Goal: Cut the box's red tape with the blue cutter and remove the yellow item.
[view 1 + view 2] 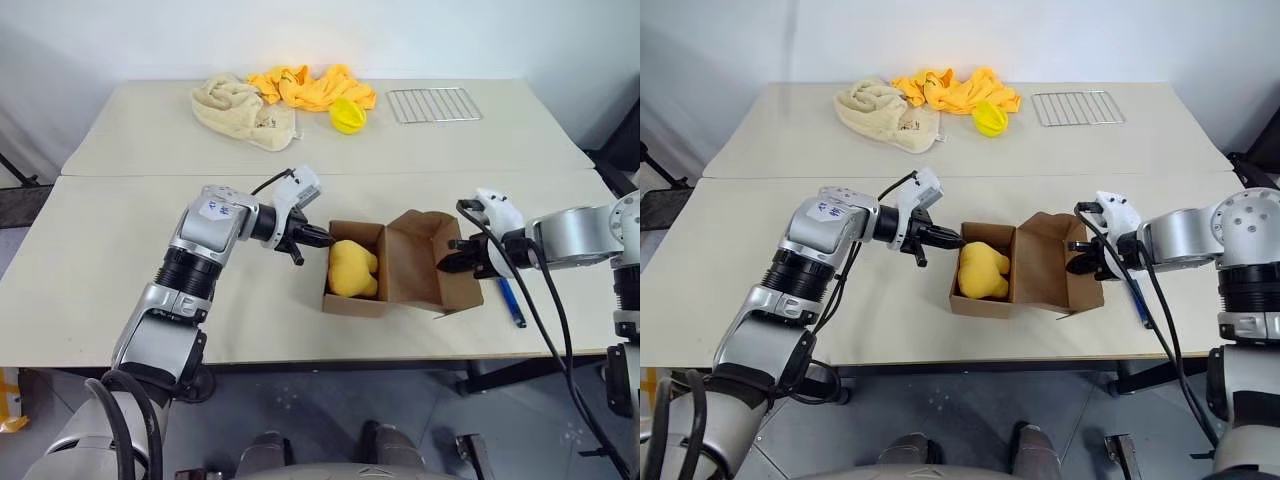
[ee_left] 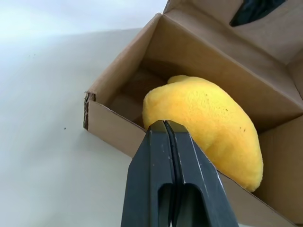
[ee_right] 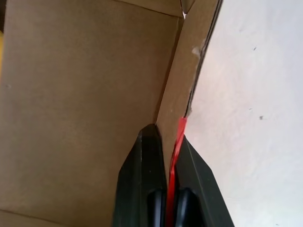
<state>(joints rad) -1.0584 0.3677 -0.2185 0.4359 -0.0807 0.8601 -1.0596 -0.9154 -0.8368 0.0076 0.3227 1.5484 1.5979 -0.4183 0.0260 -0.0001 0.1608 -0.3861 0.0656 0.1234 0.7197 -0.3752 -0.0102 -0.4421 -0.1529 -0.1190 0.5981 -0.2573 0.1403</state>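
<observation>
The right gripper (image 3: 162,135) is clamped on the box's (image 1: 412,262) raised cardboard flap, over the red tape (image 3: 179,135). The left gripper (image 2: 165,126) is pressed shut, empty, beside the fuzzy, rounded yellow item (image 1: 352,270) lying inside. The blue cutter (image 1: 511,301) is seen on the table (image 1: 90,270).

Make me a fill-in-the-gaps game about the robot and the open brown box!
1. The rounded yellow plush item sits inside the brown cardboard ___.
2. The right gripper is pinched on the box's open ___, where the red tape sticks.
3. The slim blue cutter lies on the ___.
4. The left gripper, beside the box, is ___.

Missing words: box; flap; table; shut
</observation>
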